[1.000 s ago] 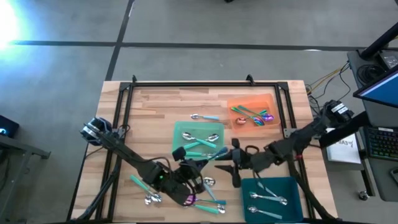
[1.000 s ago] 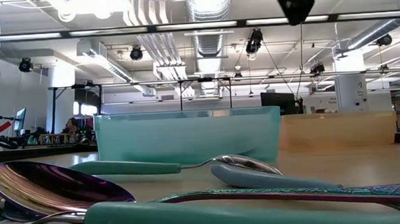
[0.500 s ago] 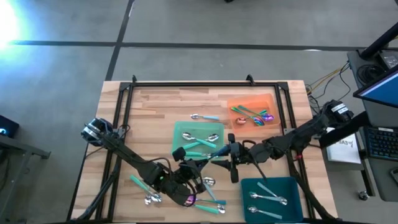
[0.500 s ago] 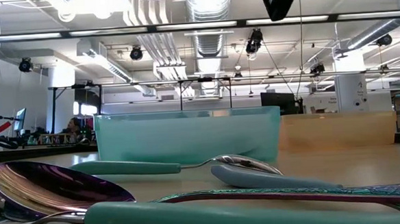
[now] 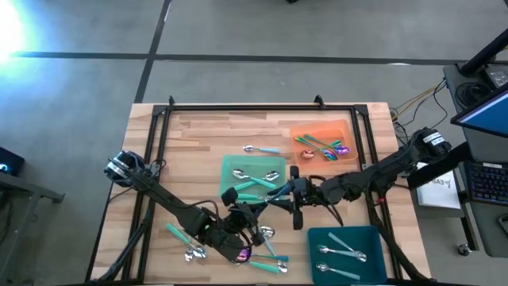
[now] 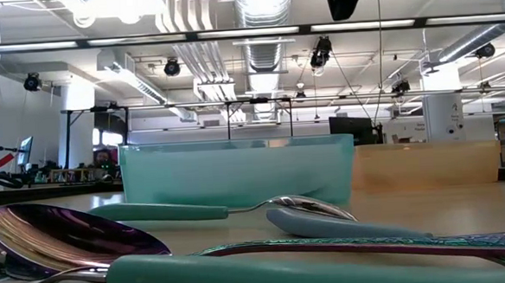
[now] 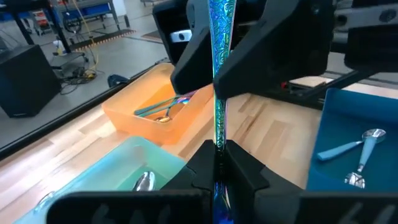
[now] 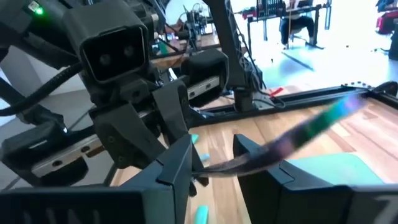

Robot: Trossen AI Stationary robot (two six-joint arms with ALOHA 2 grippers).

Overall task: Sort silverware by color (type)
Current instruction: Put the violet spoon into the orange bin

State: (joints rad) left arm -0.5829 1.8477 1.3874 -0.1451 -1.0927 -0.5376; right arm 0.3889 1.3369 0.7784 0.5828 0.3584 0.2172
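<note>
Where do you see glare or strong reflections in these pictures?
High view: white glare on the floor at the upper left. Low view: ceiling lights glint in the purple spoon. Left wrist view: the held utensil shines blue-green. Right wrist view: the far room is washed out.

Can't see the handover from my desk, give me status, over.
Left hand shut on iridescent utensil, raised above the table. Right hand open, straddling the same utensil, not yet clamped. Utensil seen between the two hands.
</note>
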